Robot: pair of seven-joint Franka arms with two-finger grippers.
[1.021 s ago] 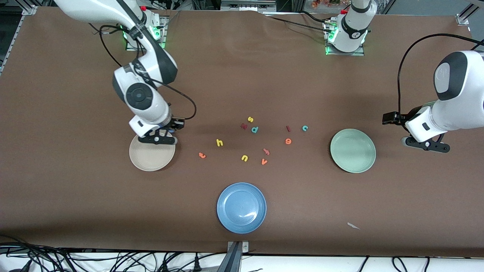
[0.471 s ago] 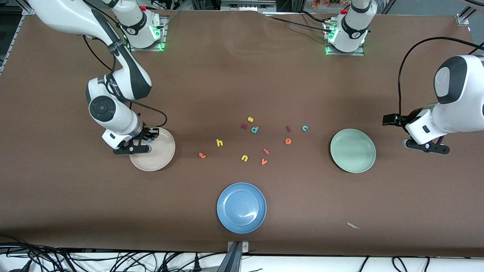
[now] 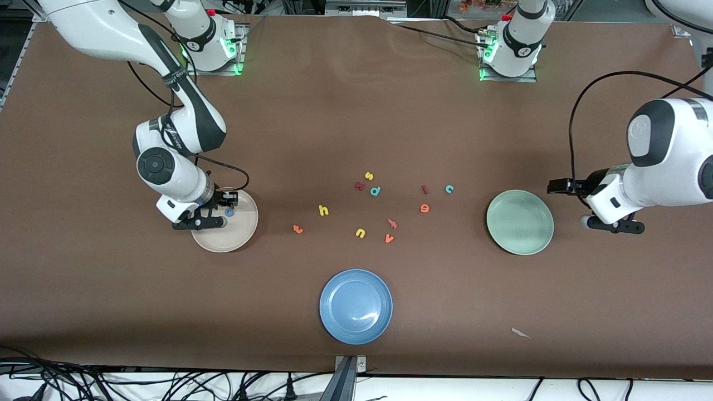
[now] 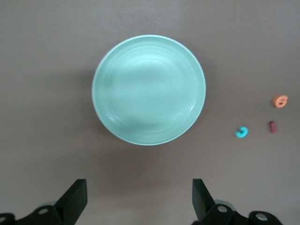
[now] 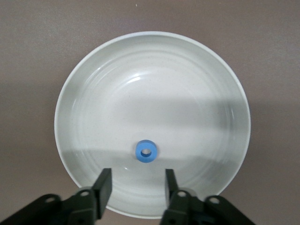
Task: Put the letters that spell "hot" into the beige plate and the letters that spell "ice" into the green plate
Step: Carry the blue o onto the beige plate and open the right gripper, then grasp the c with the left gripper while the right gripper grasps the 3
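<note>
The blue "o" (image 3: 229, 212) (image 5: 146, 151) lies flat in the beige plate (image 3: 234, 236) (image 5: 187, 84), free of any grip. My right gripper (image 3: 199, 223) (image 5: 136, 185) hangs open over the plate's rim, with the "o" just past its fingertips. Yellow "h" (image 3: 323, 210) and orange "t" (image 3: 298, 229) lie on the table between the plates. Dark red "i" (image 3: 425, 189) (image 4: 272, 126), teal "c" (image 3: 449, 189) (image 4: 241, 132) and orange "e" (image 3: 424, 208) (image 4: 281, 101) lie beside the green plate (image 3: 519, 222) (image 4: 148, 89), which holds nothing. My left gripper (image 3: 613, 225) (image 4: 138, 197) waits open over the table beside that plate.
A blue plate (image 3: 355, 306) sits nearer the front camera. Other letters lie mid-table: yellow "s" (image 3: 369, 176), teal "p" (image 3: 375, 191), yellow "u" (image 3: 360, 233), orange "v" (image 3: 389, 238). A small white scrap (image 3: 521, 333) lies toward the front edge.
My right gripper moved across the beige plate, opened and let the blue "o" drop into it. My left gripper drifted a little closer to the green plate.
</note>
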